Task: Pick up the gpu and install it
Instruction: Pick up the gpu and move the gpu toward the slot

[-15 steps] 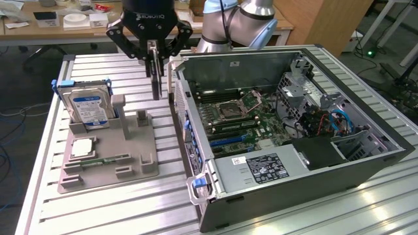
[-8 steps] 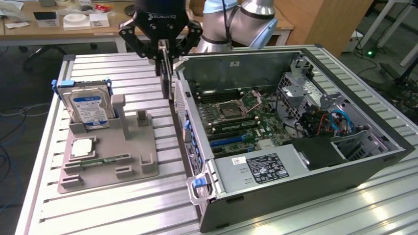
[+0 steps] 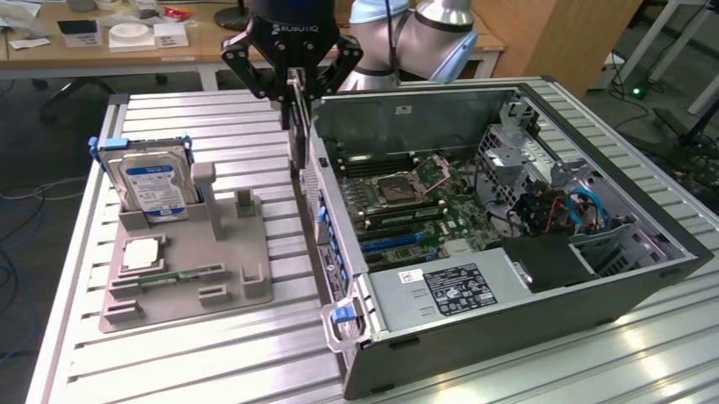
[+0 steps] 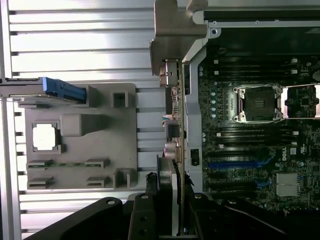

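The hand (image 3: 295,84) is gripping the gpu (image 3: 299,135) by its upper edge, with its fingers closed on both faces. It is holding the card upright and edge-down above the bench (image 3: 225,353). The card is hanging just beside the wall of the open computer case (image 3: 328,219) on the exterior view's left, between that wall and the grey parts fixture (image 3: 191,252). Whether it is touching the wall cannot be told. In the wrist view, the silver bracket (image 4: 170,35) is sitting at the end of the card farthest from the hand.

Guidance for this step, judged from the present pose:
1. The card is running along the case wall, at a right angle to the blue slots (image 4: 235,164) on the motherboard (image 3: 410,202). It is needing alignment parallel to 1 slot.
2. The card is needing to stay vertical, because any tilt is risking a jammed connector.
3. The bracket is needing clearance over the wall rim.
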Controlling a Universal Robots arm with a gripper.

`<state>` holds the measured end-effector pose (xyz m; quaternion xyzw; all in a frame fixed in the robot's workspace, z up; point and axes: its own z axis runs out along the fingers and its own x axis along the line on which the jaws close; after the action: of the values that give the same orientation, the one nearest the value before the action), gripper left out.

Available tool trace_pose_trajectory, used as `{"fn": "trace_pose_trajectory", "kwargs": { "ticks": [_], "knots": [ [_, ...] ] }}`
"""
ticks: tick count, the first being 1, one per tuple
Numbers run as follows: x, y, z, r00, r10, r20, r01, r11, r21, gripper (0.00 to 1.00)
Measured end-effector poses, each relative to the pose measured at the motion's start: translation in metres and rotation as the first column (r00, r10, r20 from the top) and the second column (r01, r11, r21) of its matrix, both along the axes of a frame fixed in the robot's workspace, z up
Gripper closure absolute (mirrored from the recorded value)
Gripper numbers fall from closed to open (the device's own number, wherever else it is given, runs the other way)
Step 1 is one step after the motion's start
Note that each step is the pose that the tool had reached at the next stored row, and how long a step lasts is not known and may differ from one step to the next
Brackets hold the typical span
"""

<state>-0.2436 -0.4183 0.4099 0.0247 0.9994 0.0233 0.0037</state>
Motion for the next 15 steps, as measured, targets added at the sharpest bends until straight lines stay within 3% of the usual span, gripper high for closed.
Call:
{"fn": "trace_pose_trajectory", "kwargs": {
  "ticks": [15],
  "knots": [
    [0.023, 0.0000, -0.0006, 1.0000, 0.000, 0.0000, 0.000, 1.0000, 0.0000, 0.72]
  ]
}}
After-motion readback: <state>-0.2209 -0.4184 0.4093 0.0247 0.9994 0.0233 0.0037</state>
